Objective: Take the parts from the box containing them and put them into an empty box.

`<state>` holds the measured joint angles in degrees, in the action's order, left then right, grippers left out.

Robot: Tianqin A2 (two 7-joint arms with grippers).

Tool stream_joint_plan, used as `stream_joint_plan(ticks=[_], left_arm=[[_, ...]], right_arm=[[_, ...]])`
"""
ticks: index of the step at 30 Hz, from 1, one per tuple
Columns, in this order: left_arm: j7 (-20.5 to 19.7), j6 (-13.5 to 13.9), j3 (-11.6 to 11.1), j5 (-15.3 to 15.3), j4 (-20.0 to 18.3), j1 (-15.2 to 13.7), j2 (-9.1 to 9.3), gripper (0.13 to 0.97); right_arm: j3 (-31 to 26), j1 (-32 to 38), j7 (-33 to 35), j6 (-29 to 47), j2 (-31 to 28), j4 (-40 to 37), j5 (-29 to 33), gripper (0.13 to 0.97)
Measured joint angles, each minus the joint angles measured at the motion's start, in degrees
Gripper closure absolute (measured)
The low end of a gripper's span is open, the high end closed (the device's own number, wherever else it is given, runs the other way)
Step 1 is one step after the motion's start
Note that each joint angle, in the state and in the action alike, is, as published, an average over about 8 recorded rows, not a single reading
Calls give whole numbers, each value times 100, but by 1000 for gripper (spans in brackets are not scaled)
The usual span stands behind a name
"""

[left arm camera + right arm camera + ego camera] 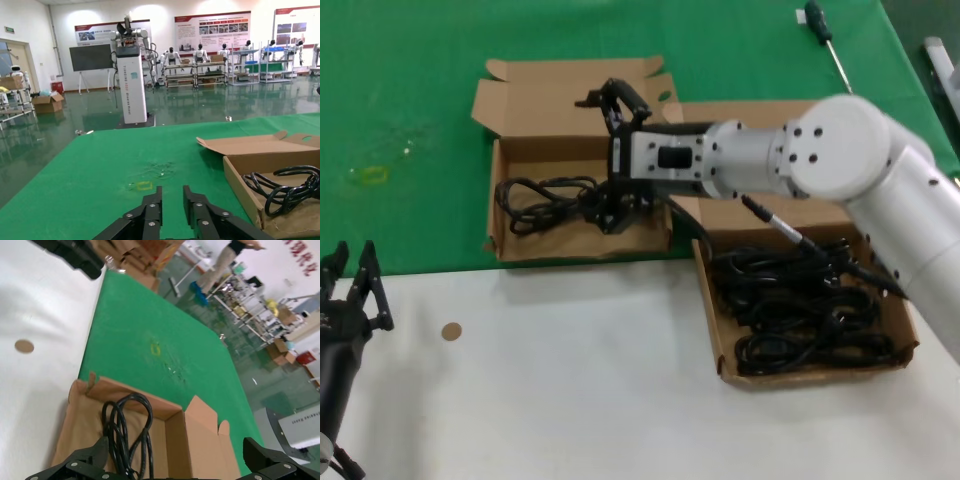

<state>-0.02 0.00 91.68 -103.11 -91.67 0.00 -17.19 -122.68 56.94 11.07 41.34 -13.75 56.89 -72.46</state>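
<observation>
The smaller cardboard box [500, 215] lies on the green cloth at the back left and holds one black coiled cord [545, 200]. The larger box [715, 330] at the right holds several black cords [800, 310]. My right gripper [603, 160] reaches across over the right half of the smaller box; it is wide open and empty, with the cord just beside its lower finger. In the right wrist view the gripper [175, 465] spans the box's wall, with the cord [125, 430] near one finger. My left gripper [350, 275] is parked at the near left, nearly closed and empty.
A black-handled screwdriver [825, 35] lies on the green cloth at the far right. A small brown disc [451, 330] lies on the white table near my left gripper. The left wrist view shows the smaller box [240, 175], its cord [285, 187] and my left gripper [172, 200].
</observation>
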Motion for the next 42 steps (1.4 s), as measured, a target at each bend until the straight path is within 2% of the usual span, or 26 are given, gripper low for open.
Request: stream_joint_plan(ticks=[5,13,17,25,26,34,42], left_arm=[[0,0,0,0,0,0,0,870],[0,0,0,-1,0,0,0,730],[1,0,0,-1,0,0,0,730],[3,0,0,-1,0,0,0,518],[3,0,0,-1,0,0,0,518],[2,0,0,-1,0,0,0,318],[1,0,0,-1,0,0,0,206]], right_arm=[[209,-384,-75,-279,-23,234,-206,160],[563,-1034,-200,-748,-62,630,-555,129],[740,-1360,-264,-987,-82,830,-732,129],[1097,-2014,-391,-1462,-122,1230,-1084,129],[1142,-2100,-408,-1523,-127,1281,-1129,129],[1500,-2754,-535,-2000,-167,1682,-1483,129],[1854,-3406,-662,-2471,-206,2079,-1833,129]])
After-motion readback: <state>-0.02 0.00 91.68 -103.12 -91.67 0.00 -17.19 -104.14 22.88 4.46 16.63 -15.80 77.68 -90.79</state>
